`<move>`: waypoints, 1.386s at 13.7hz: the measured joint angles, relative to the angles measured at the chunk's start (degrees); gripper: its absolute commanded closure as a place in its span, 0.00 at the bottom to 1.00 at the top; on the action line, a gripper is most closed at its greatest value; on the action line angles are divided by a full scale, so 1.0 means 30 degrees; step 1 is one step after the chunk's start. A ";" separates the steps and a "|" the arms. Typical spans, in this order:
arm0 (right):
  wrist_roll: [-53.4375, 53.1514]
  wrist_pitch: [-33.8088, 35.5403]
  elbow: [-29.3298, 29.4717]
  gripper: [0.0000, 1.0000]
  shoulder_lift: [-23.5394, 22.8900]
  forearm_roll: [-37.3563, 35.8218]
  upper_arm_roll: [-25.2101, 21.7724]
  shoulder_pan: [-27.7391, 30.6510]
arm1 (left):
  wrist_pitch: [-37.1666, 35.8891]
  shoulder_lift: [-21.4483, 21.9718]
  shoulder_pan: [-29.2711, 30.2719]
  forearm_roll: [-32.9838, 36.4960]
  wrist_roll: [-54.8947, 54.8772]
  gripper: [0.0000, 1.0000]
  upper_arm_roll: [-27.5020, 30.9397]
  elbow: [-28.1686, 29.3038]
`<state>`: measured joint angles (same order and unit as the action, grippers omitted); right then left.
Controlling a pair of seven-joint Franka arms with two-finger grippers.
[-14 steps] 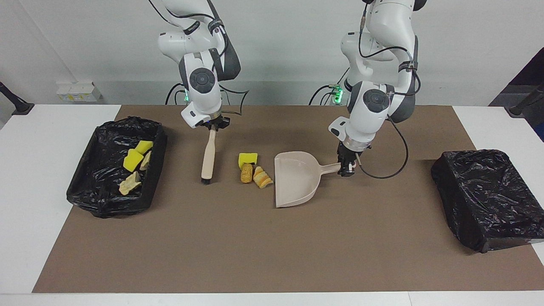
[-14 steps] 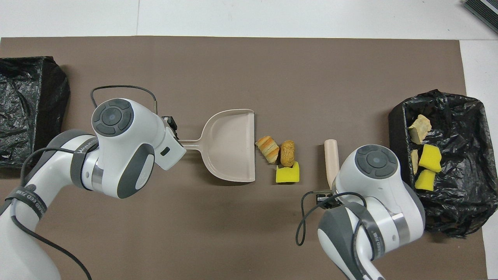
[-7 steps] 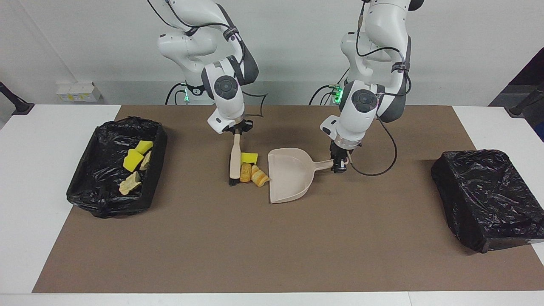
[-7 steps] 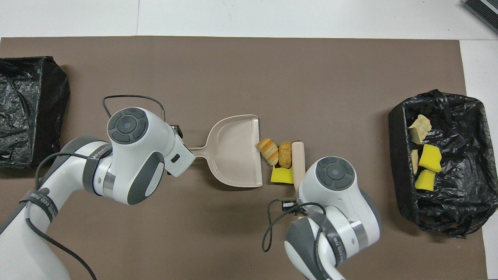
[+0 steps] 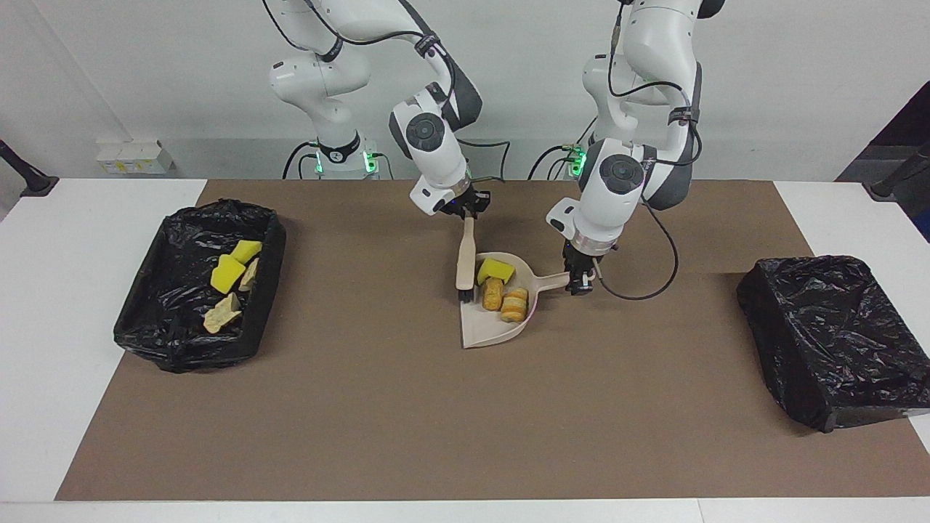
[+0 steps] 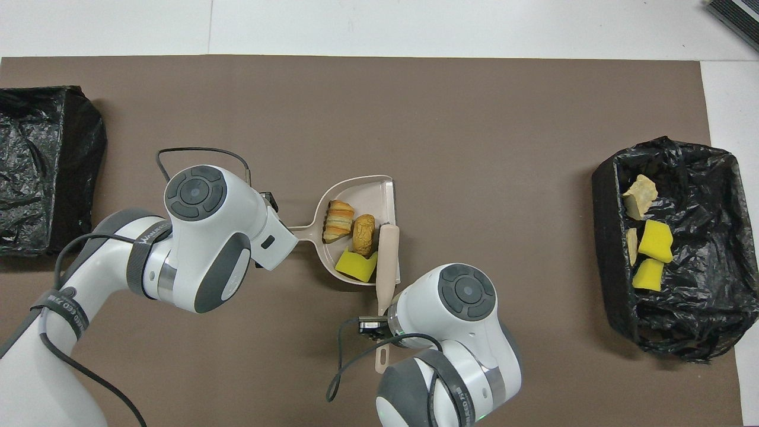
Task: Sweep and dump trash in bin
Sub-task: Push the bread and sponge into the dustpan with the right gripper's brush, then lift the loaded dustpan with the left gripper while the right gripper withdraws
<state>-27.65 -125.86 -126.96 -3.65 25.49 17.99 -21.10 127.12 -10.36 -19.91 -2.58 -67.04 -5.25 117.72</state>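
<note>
The right gripper [image 5: 465, 211] has its fingers clamped on the brush [image 5: 463, 256] handle, bristles below them at the dustpan [image 5: 485, 330] mouth. The left gripper [image 5: 579, 278] pinches the dustpan handle; the overhead view hides those fingers under the wrist. In the pan, just past the bristles, lie a yellow sponge [image 6: 356, 265] and two bread lumps [image 6: 363, 226]. The overhead view shows four more pieces in the open bin [image 6: 699, 172]; a covered bin [image 5: 835, 334] sits at the left arm's end.

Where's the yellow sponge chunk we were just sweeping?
In the facing view the yellow sponge chunk lies inside the dustpan at mid-table, beside the brush and just nearer the robots than the two bread lumps.
</note>
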 measured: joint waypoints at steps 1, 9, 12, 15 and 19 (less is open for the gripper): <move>0.0000 0.0407 0.0425 1.00 -0.0070 0.0031 -0.0046 0.0003 | 0.0113 0.0000 0.0003 0.0000 -0.0013 1.00 0.0027 0.0041; 0.1495 0.9059 0.2573 1.00 0.4136 -0.4617 -0.0473 0.3430 | 0.1273 0.0169 0.2493 -0.3035 -0.5259 1.00 0.0157 0.0295; 0.2446 0.9766 0.3088 1.00 0.4342 -0.4777 -0.0484 0.4279 | 0.1256 0.0581 0.3398 -0.5147 -0.7586 1.00 0.0183 0.0343; 0.2454 0.9780 0.3013 1.00 0.4209 -0.4063 -0.0364 0.4119 | 0.1242 0.0738 0.3735 -0.5923 -0.8419 1.00 0.0198 0.0494; 0.0540 0.9432 0.2333 1.00 0.3699 -0.2380 -0.0181 0.1590 | 0.1386 0.0719 0.3757 -0.5552 -0.8414 1.00 0.0252 0.0679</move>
<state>-26.03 -97.56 -119.96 7.45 18.35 17.45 -16.33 131.27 -8.20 -8.64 -19.24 -92.28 -4.49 119.75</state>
